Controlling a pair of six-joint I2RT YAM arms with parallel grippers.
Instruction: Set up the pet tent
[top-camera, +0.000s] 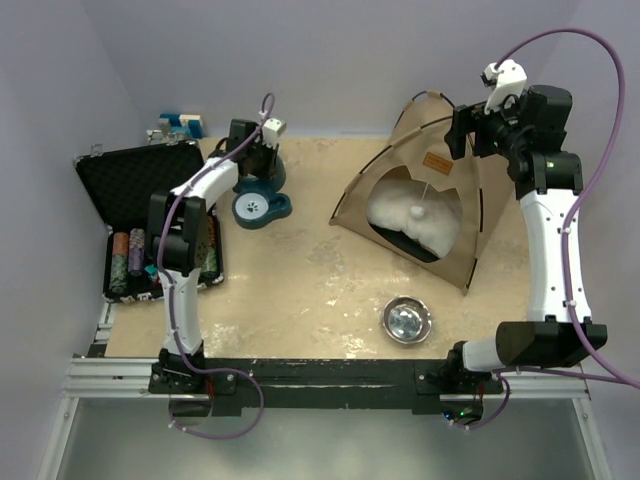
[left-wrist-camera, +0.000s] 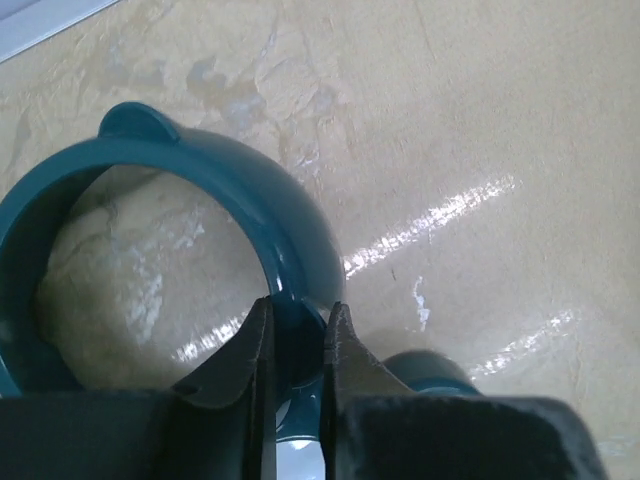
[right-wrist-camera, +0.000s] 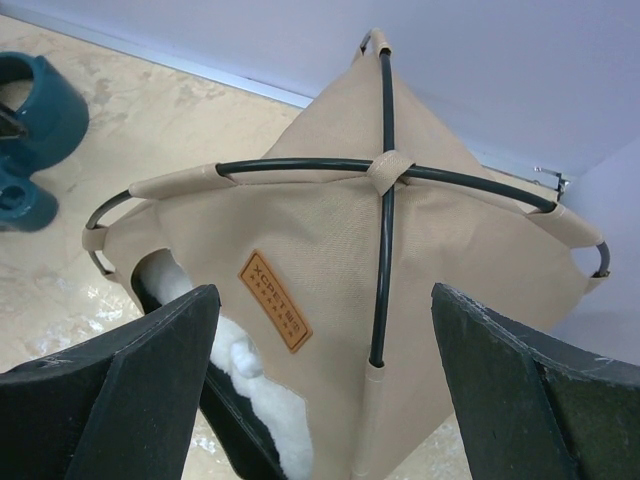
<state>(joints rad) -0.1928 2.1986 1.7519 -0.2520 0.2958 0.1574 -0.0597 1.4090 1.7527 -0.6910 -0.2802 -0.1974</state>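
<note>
The pet tent (top-camera: 440, 175) stands erect at the back right: tan fabric, dark crossed poles (right-wrist-camera: 385, 165), a rounded entrance with a white cushion (top-camera: 405, 228) and a small white pom-pom (top-camera: 418, 210) hanging in it. My right gripper (top-camera: 466, 135) hovers just above the tent's top, open; in the right wrist view its gripper (right-wrist-camera: 322, 290) frames the orange label (right-wrist-camera: 274, 300) with the fingers clear of the fabric. My left gripper (top-camera: 258, 172) reaches down at the back left, and its gripper (left-wrist-camera: 298, 312) is shut on the rim of a teal bowl stand (left-wrist-camera: 215, 175).
The teal bowl stand (top-camera: 262, 205) holds a white dish with a paw print. A steel bowl (top-camera: 407, 318) sits near the front, right of centre. An open black case (top-camera: 135, 180) with poker chips (top-camera: 128, 255) lies along the left edge. Walls close the back and sides.
</note>
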